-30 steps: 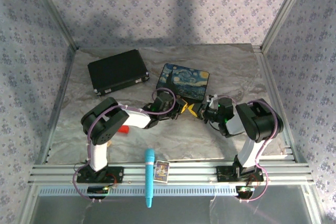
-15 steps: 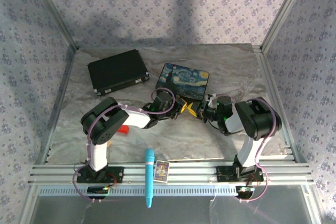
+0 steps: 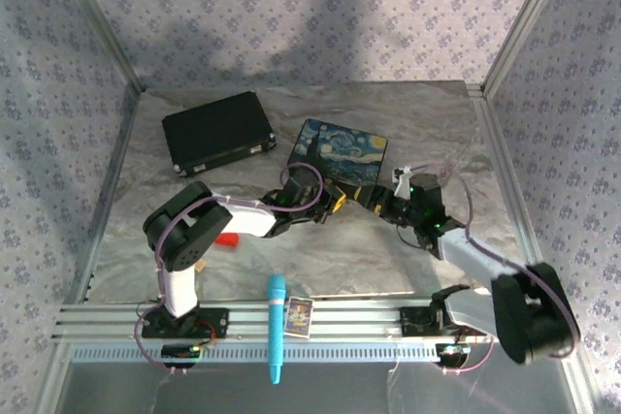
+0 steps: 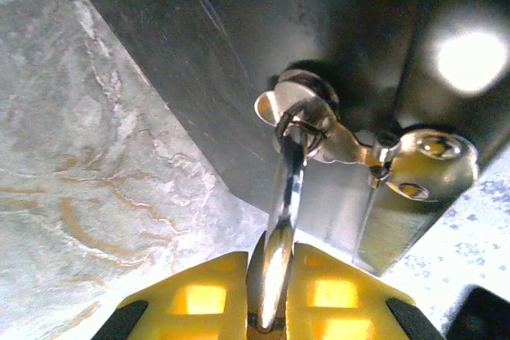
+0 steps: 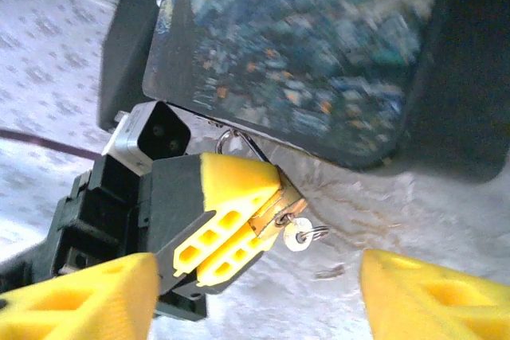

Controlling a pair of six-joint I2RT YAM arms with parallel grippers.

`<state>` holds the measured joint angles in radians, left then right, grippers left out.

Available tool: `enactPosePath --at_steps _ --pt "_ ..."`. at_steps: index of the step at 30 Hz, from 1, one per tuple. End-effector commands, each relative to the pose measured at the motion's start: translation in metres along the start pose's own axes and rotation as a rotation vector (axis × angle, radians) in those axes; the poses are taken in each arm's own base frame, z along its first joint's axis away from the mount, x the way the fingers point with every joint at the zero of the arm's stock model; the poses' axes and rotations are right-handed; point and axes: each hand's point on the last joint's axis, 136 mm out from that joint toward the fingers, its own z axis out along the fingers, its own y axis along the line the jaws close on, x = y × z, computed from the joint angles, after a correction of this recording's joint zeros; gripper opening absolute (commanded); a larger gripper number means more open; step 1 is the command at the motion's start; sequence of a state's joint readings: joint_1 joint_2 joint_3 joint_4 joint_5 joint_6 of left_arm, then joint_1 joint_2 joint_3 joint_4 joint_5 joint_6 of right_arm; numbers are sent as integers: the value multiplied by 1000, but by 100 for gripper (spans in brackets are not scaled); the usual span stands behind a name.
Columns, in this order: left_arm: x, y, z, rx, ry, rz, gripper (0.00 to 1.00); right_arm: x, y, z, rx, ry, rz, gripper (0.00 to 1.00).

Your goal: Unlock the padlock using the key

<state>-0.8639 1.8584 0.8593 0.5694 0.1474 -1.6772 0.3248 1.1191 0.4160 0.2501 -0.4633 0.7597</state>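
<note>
In the right wrist view, the small brass padlock (image 5: 276,209) is pinched between the yellow fingers (image 5: 231,228) of my left gripper (image 3: 336,200). The key (image 5: 297,236) sticks out of its lower end, with a small ring on its silver head. In the left wrist view, my left gripper (image 4: 271,302) is shut and the padlock's silvery shackle (image 4: 288,177) runs up from it through the hasp (image 4: 339,137) of the painted box (image 3: 338,150). My right gripper (image 5: 255,300) stands open a short way from the key, touching nothing. From above, my right gripper (image 3: 376,201) faces the left one.
A black case (image 3: 217,131) lies at the back left. A blue pen (image 3: 277,329) and a small card (image 3: 299,316) rest on the front rail. A red object (image 3: 229,238) lies by the left arm. Bare marble table (image 3: 388,259) lies to the right.
My right gripper has opened, let go of the key and drawn back a little, its arm swinging low to the right. The key stays in the padlock. The left gripper has not moved.
</note>
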Motion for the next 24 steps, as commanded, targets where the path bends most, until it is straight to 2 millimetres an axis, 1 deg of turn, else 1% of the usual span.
enactPosePath --at_steps 1,3,5,6,8,9,10,15,17,20,24 --pt "2 1 -6 -51 15 35 0 10 -33 -21 306 91 -262 99" --pt "2 2 -6 -60 15 35 0 1 -32 -29 389 52 -365 99" --pt "3 3 -7 -64 17 35 0 -3 -24 -33 412 9 -463 91" --pt "4 3 -7 -69 22 36 0 -1 -18 -31 388 5 -530 84" --pt "5 5 -8 -78 29 38 0 10 -4 -22 308 18 -669 59" --pt "5 5 -8 -75 33 38 0 14 0 -18 286 12 -736 57" --pt "6 6 -8 -72 32 39 0 15 -1 -16 301 1 -768 54" --pt "8 8 -12 -73 41 36 0 32 -4 4 310 77 -886 50" --pt "9 7 -14 -71 43 42 0 37 -2 12 294 95 -918 44" --pt "10 7 -15 -72 49 45 0 40 2 23 271 95 -957 37" --pt "12 5 -15 -69 63 45 0 37 1 31 294 96 -993 34"
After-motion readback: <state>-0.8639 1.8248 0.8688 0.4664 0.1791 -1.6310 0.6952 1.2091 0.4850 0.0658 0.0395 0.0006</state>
